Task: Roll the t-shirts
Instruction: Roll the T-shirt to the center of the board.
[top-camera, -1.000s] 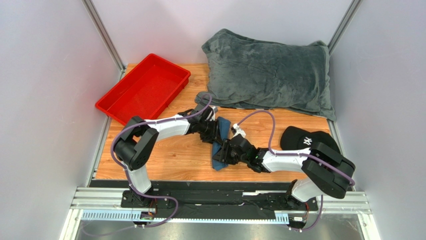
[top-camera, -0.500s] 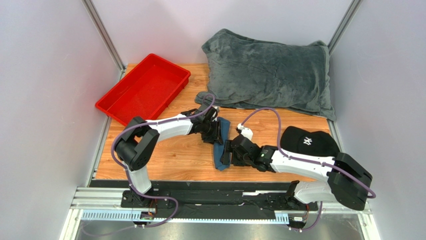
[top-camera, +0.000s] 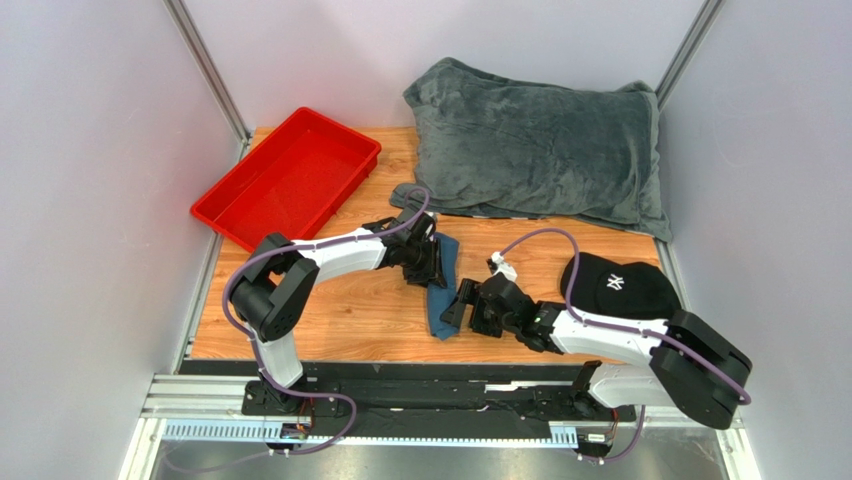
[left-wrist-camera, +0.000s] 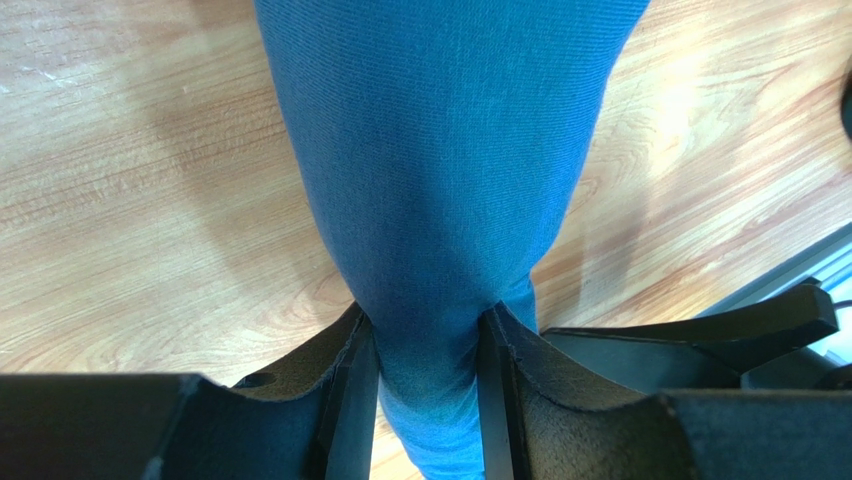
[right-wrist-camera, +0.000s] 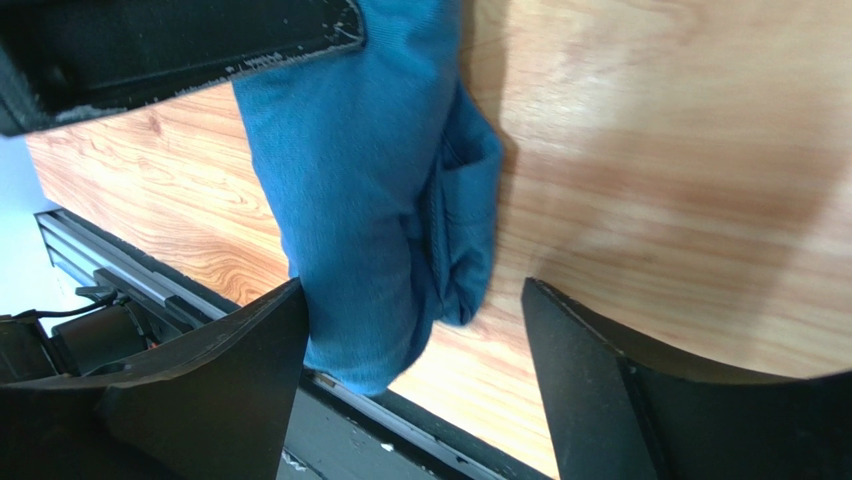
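Note:
One of the t-shirts (top-camera: 441, 292), plain teal-blue, lies as a narrow roll on the wooden table, running from mid-table toward the front edge. My left gripper (top-camera: 431, 262) is shut on the roll's middle. In the left wrist view the cloth (left-wrist-camera: 440, 150) bulges out from between the two fingers of the gripper (left-wrist-camera: 425, 318). My right gripper (top-camera: 460, 308) stands open just right of the roll's near end. In the right wrist view the t-shirt (right-wrist-camera: 360, 180) lies between the wide-apart fingers of that gripper (right-wrist-camera: 412, 290), close to one and clear of the other.
An empty red tray (top-camera: 340, 124) sits at the back left. The big fuzzy grey blanket (top-camera: 540, 150) fills the back right. A black cap (top-camera: 615, 283) lies at the right edge, beside the right arm. The metal rail (top-camera: 440, 398) runs along the front edge.
My right gripper has opened, let go of the roll's near end and drawn back to the right. The left gripper has kept its hold in the same place.

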